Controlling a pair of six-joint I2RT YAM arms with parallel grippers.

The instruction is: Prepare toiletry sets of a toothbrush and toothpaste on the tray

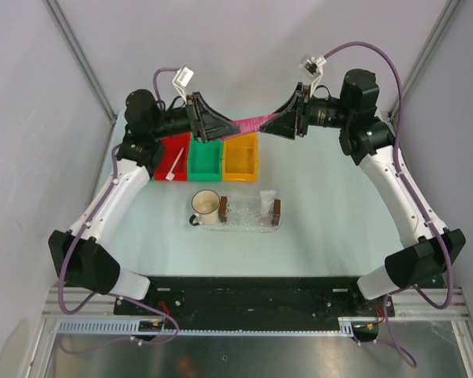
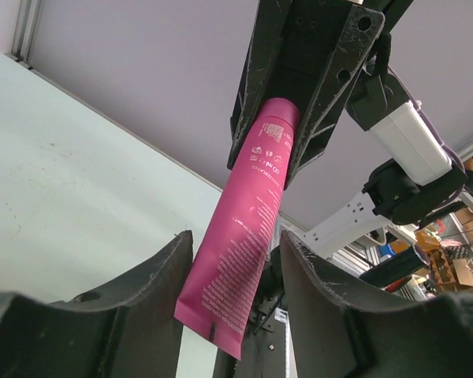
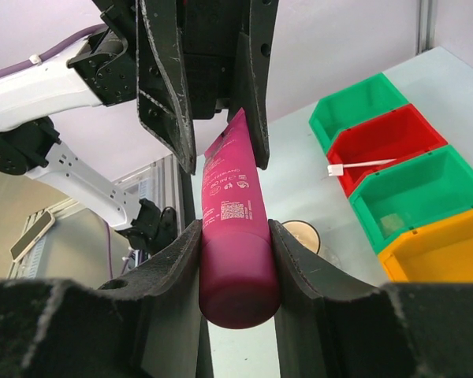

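The pink toothpaste tube [image 1: 252, 123] hangs in mid-air between my two grippers, above the bins. My right gripper [image 1: 277, 124] is shut on its round cap end [image 3: 235, 276]. My left gripper [image 1: 230, 127] is open, its jaws either side of the tube's flat end [image 2: 221, 303] with gaps showing. A white toothbrush [image 3: 363, 165] lies in the red bin [image 1: 173, 156]. The clear tray [image 1: 248, 223] with a brown block at each end sits mid-table, a small pale item [image 1: 266, 201] lying in it.
A green bin [image 1: 206, 157] and an orange bin [image 1: 241, 156] stand beside the red one at the back. A cream mug [image 1: 205, 206] stands at the tray's left end. The right wrist view shows a further green bin [image 3: 359, 110].
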